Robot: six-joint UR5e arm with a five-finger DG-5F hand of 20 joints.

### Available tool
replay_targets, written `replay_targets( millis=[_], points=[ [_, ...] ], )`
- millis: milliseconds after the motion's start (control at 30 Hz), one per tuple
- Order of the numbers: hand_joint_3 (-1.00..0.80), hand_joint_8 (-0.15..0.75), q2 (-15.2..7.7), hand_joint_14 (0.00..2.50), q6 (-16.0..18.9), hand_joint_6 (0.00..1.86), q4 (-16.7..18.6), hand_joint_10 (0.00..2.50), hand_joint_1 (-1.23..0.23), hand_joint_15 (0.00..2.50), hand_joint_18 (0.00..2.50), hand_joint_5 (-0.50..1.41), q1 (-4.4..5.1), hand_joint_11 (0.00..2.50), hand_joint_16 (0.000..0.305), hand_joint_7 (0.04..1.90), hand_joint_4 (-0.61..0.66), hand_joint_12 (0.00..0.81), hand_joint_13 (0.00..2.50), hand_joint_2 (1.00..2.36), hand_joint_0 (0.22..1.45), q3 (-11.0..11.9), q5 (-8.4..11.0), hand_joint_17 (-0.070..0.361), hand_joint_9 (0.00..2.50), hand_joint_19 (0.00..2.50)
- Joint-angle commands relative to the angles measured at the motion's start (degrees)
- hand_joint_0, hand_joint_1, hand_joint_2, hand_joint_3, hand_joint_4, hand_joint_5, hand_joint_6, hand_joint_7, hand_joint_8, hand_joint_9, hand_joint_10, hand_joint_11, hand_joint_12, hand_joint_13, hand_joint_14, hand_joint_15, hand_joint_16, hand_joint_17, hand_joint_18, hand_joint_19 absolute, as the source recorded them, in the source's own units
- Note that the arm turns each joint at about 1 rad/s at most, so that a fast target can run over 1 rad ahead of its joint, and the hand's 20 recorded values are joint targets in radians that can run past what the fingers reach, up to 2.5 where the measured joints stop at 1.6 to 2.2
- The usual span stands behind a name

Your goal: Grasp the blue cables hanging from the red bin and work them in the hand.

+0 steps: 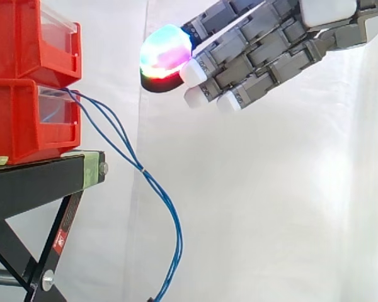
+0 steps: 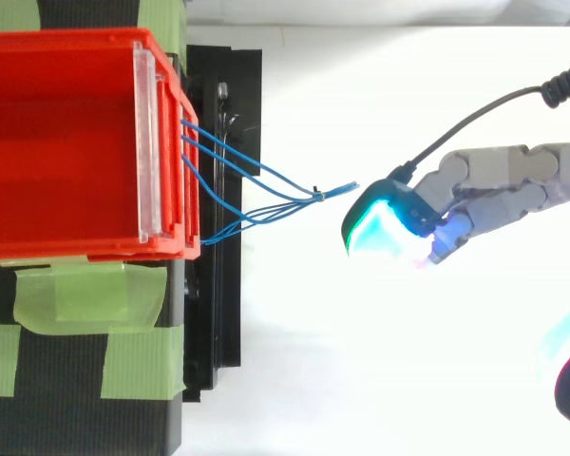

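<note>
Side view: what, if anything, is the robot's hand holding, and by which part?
Nothing. The hand is open, clear of the blue cables hanging from the red bin.

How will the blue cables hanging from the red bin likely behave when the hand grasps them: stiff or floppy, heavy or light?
Probably floppy: the blue cables sag from the red bin in a loose curve, so they should bend and swing when touched. Likely light, being thin strands. They may slip between the fingers, though a knot seems to keep them bunched.
</note>
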Motion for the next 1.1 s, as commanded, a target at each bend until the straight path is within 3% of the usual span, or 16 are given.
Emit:
replay_targets(
  millis=[0, 1067],
  points=[
    [-0.88, 0.345, -0.02, 0.01, 0.00, 0.01, 0.00, 0.01, -0.55, 0.27, 0.12, -0.19, 0.00, 0.36, 0.057, 0.76, 0.28, 0.393, 0.18, 1.00, 0.83, -0.01, 0.00, 0.128, 0.42, 0.32],
    [-0.84, 0.355, -0.02, 0.01, -0.09, 0.01, -0.62, 0.01, -0.55, 0.29, 0.24, -0.15, -0.17, 0.43, 0.058, 0.77, 0.32, 0.402, 0.29, 1.01, 0.86, -0.01, 0.08, 0.131, 0.52, 0.33]
  ],
)
